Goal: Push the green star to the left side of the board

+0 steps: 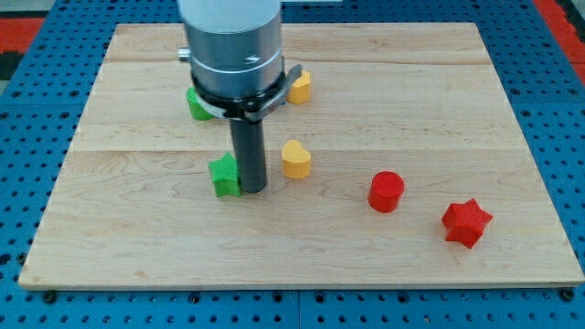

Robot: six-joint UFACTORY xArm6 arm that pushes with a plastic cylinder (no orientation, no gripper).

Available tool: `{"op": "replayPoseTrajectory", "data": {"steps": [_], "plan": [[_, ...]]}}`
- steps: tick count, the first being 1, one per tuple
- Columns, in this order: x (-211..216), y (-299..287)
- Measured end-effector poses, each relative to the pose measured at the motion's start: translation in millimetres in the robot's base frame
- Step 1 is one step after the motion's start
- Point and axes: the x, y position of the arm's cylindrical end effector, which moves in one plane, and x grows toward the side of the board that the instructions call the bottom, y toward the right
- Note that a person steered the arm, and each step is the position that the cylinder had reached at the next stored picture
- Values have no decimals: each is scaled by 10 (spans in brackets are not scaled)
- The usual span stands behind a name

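Green star point(224, 175) on counter point(137, 238), left of centre, near middle height. My tip point(252, 190) touching star's right side. No claw fitted; plain rod, nothing held. Yellow heart point(295, 158) right of rod.

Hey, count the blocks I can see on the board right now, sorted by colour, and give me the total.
Green: 2, the green star against my tip on the view's left, and a green block partly hidden behind the arm.
Yellow: 2, the yellow heart and a yellow block.
Red: 2, the red cylinder and the red star.
Blue: 0 visible.
Total: 6
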Motion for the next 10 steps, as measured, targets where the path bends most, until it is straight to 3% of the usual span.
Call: {"op": "replayPoseTrajectory", "data": {"steps": [5, 7, 9, 10], "plan": [[-282, -781], [-106, -1349], [-410, -1679], [-168, -1652]]}}
